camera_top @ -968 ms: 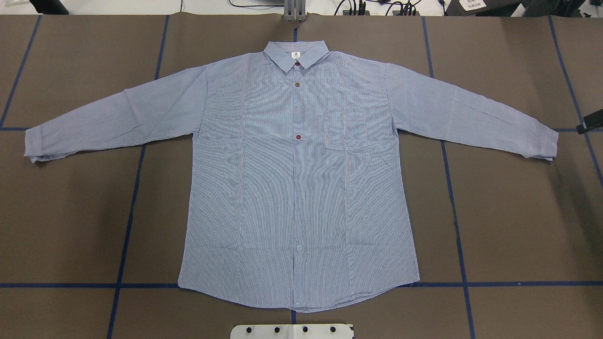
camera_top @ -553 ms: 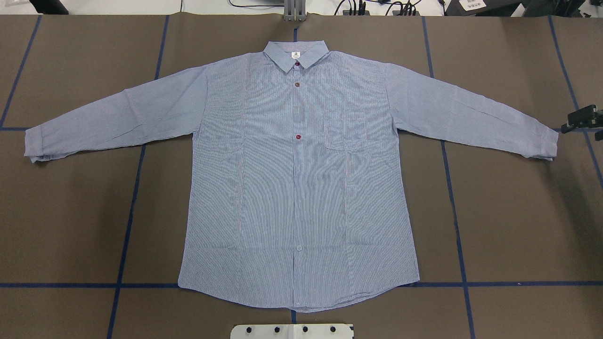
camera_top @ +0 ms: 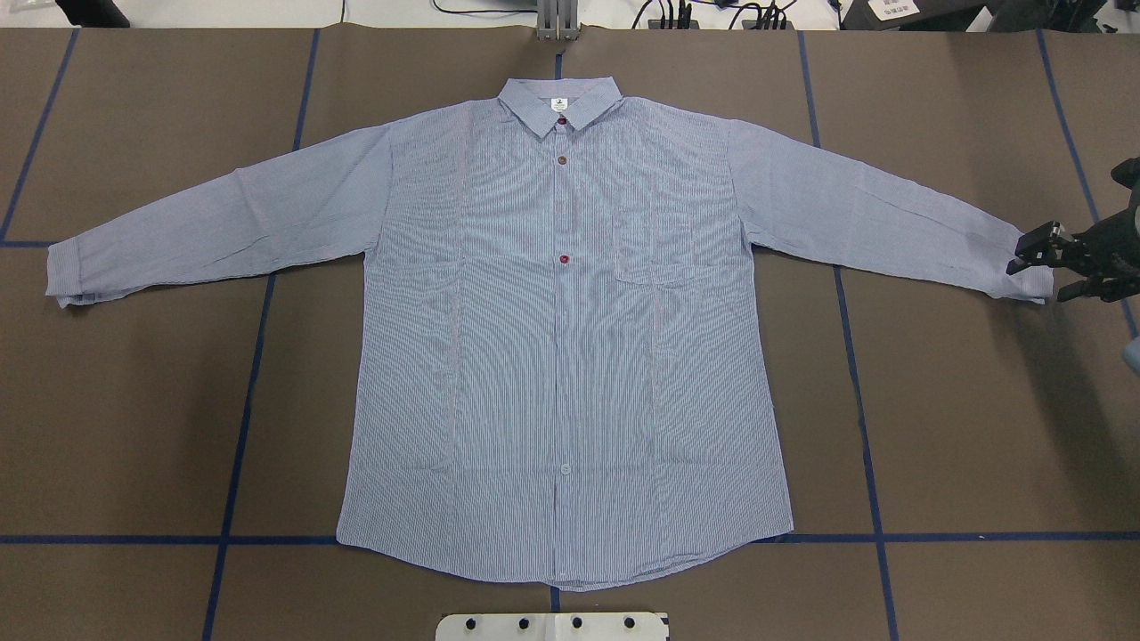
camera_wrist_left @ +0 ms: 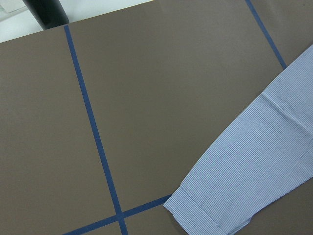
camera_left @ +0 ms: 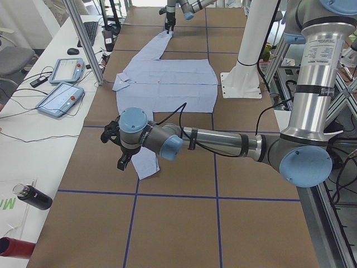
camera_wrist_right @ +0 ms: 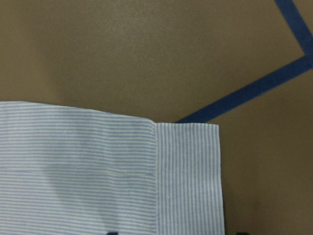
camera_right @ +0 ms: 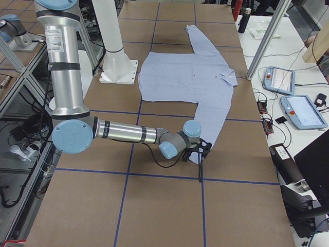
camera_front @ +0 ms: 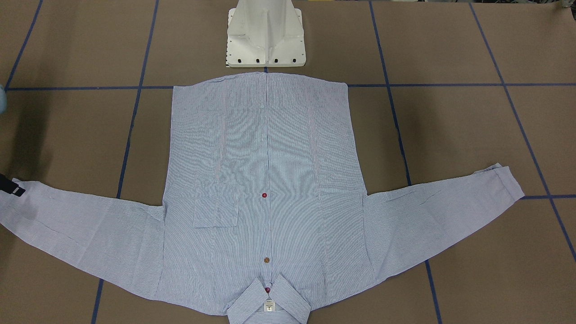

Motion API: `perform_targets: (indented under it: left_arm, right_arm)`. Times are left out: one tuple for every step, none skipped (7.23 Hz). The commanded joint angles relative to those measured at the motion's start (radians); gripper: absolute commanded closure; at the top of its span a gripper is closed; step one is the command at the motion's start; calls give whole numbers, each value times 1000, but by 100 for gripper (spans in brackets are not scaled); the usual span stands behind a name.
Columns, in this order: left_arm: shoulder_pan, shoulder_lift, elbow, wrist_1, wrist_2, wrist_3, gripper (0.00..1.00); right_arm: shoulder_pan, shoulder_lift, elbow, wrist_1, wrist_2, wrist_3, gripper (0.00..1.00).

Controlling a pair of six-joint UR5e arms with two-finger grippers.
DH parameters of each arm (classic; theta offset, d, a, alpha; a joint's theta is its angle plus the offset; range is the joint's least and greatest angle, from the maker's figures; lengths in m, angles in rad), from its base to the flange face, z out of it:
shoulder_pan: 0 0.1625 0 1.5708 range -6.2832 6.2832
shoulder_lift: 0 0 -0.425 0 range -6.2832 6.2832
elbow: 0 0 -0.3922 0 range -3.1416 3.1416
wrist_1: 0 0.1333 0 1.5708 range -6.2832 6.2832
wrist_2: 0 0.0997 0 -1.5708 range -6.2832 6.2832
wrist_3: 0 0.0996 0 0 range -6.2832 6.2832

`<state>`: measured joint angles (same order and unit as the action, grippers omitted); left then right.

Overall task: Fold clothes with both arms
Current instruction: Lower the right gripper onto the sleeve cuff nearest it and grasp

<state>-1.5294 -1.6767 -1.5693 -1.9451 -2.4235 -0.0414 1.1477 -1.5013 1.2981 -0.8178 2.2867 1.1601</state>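
Observation:
The light blue-and-white striped shirt (camera_top: pixel 561 356) lies flat and face up on the brown table, sleeves spread, collar (camera_top: pixel 559 102) at the far edge. My right gripper (camera_top: pixel 1042 271) is open and hovers at the end of the shirt's left cuff (camera_top: pixel 1029 271). It also shows at the front-facing view's left edge (camera_front: pixel 11 186). The right wrist view shows that cuff (camera_wrist_right: pixel 188 176) just below. My left gripper (camera_left: pixel 119 149) is past the right cuff (camera_left: pixel 142 166), and I cannot tell whether it is open. The left wrist view shows that cuff (camera_wrist_left: pixel 200 210).
The white pedestal base (camera_top: pixel 552 626) stands at the near edge by the shirt's hem. Blue tape lines (camera_top: pixel 240 427) grid the table. An aluminium post (camera_top: pixel 557 22) stands behind the collar. Teach pendants (camera_left: pixel 58 97) and a black bottle (camera_left: pixel 30 196) lie on the side table.
My right gripper has come in from the overhead view's right edge, moving left and slightly nearer, up to the shirt's left cuff. The shirt has not moved.

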Motion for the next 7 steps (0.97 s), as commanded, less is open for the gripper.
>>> perform_targets:
  left_arm:
    - [0, 0, -1, 0, 0, 0, 0]
    - [0, 0, -3, 0, 0, 0, 0]
    - [0, 0, -3, 0, 0, 0, 0]
    - [0, 0, -5, 0, 0, 0, 0]
    - [0, 0, -5, 0, 0, 0, 0]
    - [0, 0, -5, 0, 0, 0, 0]
    - [0, 0, -8, 0, 0, 0, 0]
  right_arm:
    - [-2, -5, -5, 2, 0, 4, 15]
    - [-2, -8, -6, 0, 0, 4, 17]
    - [-2, -10, -7, 0, 2, 6, 19]
    - [-2, -10, -7, 0, 2, 6, 31]
    - [-2, -10, -7, 0, 2, 19, 62]
    - [-2, -10, -3, 2, 4, 38, 100]
    - [0, -10, -2, 2, 5, 36, 100]
